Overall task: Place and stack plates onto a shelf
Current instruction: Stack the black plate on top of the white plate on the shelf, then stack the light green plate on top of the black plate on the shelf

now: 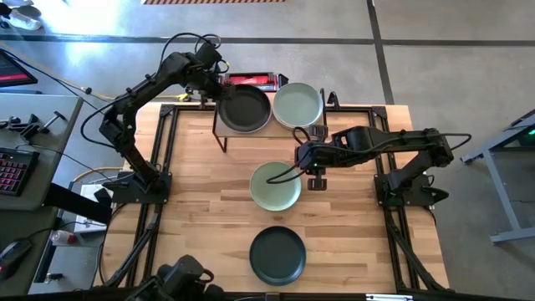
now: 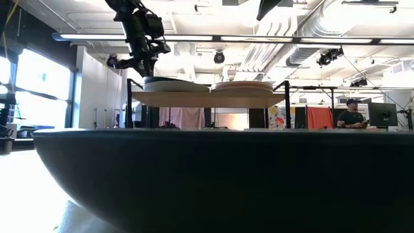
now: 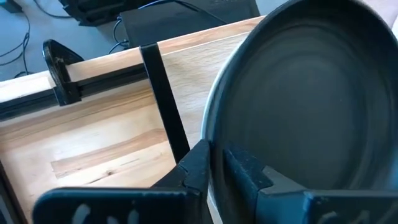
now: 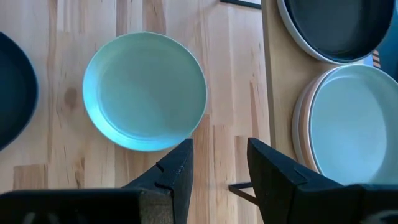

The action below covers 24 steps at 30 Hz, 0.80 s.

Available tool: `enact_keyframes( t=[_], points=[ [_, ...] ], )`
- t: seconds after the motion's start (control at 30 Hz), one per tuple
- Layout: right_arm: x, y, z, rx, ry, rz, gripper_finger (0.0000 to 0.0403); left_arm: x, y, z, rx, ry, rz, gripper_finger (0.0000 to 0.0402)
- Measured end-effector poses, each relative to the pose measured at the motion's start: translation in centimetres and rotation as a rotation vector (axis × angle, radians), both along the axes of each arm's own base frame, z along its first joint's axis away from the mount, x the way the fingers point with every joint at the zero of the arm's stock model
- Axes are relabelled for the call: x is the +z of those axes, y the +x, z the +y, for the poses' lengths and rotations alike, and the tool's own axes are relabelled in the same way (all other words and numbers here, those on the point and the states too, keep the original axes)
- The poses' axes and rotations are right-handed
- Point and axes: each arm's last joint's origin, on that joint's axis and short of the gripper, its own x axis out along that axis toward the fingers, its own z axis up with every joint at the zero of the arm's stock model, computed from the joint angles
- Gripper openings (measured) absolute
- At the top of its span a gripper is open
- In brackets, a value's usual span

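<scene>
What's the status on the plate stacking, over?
Left gripper shut on black plate atop shelf. Right gripper open above the table, beside sage green plate. Another black plate waits. Nothing blocking.

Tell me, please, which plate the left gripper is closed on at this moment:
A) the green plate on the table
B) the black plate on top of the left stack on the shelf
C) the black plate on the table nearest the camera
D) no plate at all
B: in the left wrist view the left gripper pinches the rim of the black plate on the shelf.
</scene>
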Motion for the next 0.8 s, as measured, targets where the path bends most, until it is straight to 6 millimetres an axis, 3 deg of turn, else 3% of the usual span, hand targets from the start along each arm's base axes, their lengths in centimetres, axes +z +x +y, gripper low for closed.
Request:
enact_keyframes(
  t=[0.27, 0.47, 0.8],
  points=[
    [0.0, 0.0, 0.0, 0.0, -0.001, 0.005, 0.013, 0.0, 0.0, 0.0, -0.021, -0.003, -0.007, 0.0073],
    [0.0, 0.0, 0.0, -0.001, 0.013, 0.002, 0.013, 0.3, 0.0, -0.3, -0.047, -0.039, -0.056, 0.0077],
    [-1.4, 1.6, 0.2, 0.161, 0.197, 0.053, 0.013, 3.5, -1.6, -2.3, -0.118, -0.042, -0.237, 0.0074]
  ],
)
